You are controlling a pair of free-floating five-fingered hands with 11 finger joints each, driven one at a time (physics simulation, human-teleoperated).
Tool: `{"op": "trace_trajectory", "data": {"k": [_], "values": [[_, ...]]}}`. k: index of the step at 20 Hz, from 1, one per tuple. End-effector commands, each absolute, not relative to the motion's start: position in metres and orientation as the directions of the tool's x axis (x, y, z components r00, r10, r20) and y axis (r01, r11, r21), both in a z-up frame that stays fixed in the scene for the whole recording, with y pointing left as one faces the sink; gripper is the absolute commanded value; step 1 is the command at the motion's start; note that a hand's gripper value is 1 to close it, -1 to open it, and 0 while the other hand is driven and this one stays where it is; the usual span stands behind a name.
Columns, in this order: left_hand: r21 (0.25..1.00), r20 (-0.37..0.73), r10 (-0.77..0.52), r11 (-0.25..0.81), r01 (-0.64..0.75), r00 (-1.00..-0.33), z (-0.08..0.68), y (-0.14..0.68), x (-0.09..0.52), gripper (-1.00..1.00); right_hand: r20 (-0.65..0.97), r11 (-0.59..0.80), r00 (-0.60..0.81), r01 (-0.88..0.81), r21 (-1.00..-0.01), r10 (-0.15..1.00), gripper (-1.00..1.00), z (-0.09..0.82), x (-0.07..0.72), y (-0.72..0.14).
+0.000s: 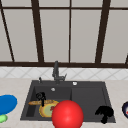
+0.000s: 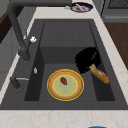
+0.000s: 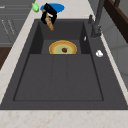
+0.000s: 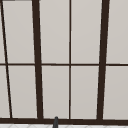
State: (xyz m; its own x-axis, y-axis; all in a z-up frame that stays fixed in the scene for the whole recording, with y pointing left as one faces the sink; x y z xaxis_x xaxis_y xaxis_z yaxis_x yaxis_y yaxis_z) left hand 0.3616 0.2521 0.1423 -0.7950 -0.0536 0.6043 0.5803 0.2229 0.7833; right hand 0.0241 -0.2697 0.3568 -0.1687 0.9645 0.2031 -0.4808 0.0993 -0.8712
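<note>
My left hand [image 1: 40, 96] hovers over the sink's left basin, shut on a brown baguette [image 1: 37, 102]. The same hand [image 2: 87, 60] shows in the left side view with the baguette [image 2: 100, 74] sticking out away from the front wall. In the right side view the hand [image 3: 48, 13] holds the baguette [image 3: 49, 23] pointing down. Below lies a yellow plate [image 2: 65, 85] with a small red piece [image 2: 64, 80] on it. My right hand [image 1: 105, 112] hangs at the sink's front right corner, fingers loose, holding nothing.
A big red ball [image 1: 67, 115] sits in front of the sink's middle. A blue plate [image 1: 6, 103] and a green item [image 1: 2, 118] lie on the left counter. A dark bowl [image 2: 81, 7] rests on the right counter. The faucet [image 1: 56, 72] stands behind the basin.
</note>
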Motion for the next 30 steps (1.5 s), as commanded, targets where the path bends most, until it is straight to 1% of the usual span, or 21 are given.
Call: {"op": "trace_trajectory", "data": {"k": [1, 6, 14, 17, 20, 26, 30], "values": [[0.819, 0.551, -0.029, 0.208, 0.534, -0.834, 0.115, 0.223, 0.356, 1.0, 0.203, 0.099, -0.169, -0.481, -0.871, 0.965, 0.0, 0.357, 0.024, -0.27], [0.829, 0.536, -0.016, 0.2, 0.523, -0.844, 0.076, 0.196, 0.358, 1.0, 0.203, 0.099, -0.169, -0.481, -0.871, 0.965, 0.0, 0.357, 0.024, -0.27], [0.792, 0.59, 0.024, 0.178, 0.584, -0.807, 0.009, 0.193, 0.39, 1.0, 0.203, 0.099, -0.169, -0.481, -0.871, 0.965, 0.0, 0.357, 0.024, -0.27], [0.793, 0.588, 0.024, 0.178, 0.583, -0.808, -0.016, 0.193, 0.401, 1.0, 0.203, 0.099, -0.169, -0.481, -0.871, 0.965, 0.0, 0.357, 0.024, -0.27], [0.806, 0.568, 0.025, 0.187, 0.562, -0.823, -0.042, 0.193, 0.41, 1.0, 0.203, 0.099, -0.169, -0.481, -0.871, 0.965, 0.0, 0.357, 0.024, -0.27], [0.804, 0.571, 0.017, 0.193, 0.563, -0.821, -0.094, 0.193, 0.44, 1.0, 0.203, 0.099, -0.169, -0.481, -0.871, 0.965, 0.0, 0.357, 0.024, -0.27], [0.793, 0.548, 0.177, 0.2, 0.575, -0.818, -0.11, 0.212, 0.461, 1.0, 0.203, 0.099, -0.169, -0.481, -0.871, 0.965, 0.0, 0.357, 0.024, -0.27]]}}
